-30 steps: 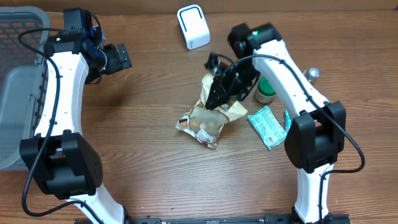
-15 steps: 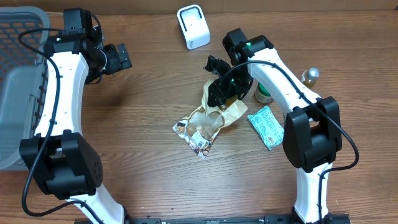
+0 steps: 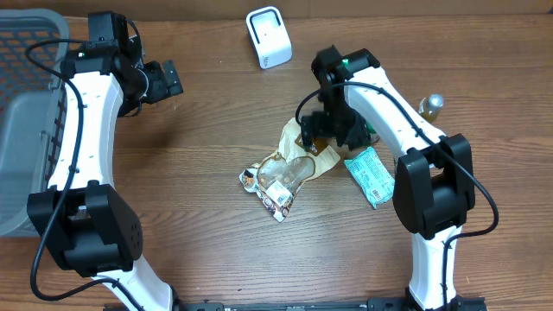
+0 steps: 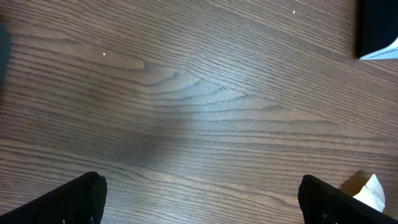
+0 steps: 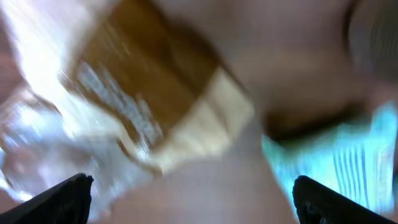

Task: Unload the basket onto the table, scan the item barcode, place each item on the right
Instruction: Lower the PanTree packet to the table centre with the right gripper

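The item, a tan and clear snack bag [image 3: 294, 164], lies flat on the wooden table, a white barcode label [image 3: 278, 195] showing at its lower end. My right gripper [image 3: 331, 130] hovers just over the bag's upper right corner, open and holding nothing. In the blurred right wrist view the bag [image 5: 124, 106] fills the upper left, and the gripper [image 5: 199, 202] shows bare table between its fingertips. The white scanner [image 3: 269, 36] stands at the back centre. My left gripper [image 3: 162, 80] hangs open far to the left; its wrist view [image 4: 202, 199] shows only wood between the tips.
A teal packet [image 3: 371, 175] lies right of the bag, also in the right wrist view [image 5: 348, 155]. A green-lidded jar [image 3: 370, 131] and a small bottle [image 3: 432, 104] stand behind the right arm. A grey basket [image 3: 26, 130] fills the left edge.
My right gripper has opened and let go of the bag, which dropped flat onto the table. The right arm swung slightly right. The left arm has not moved.
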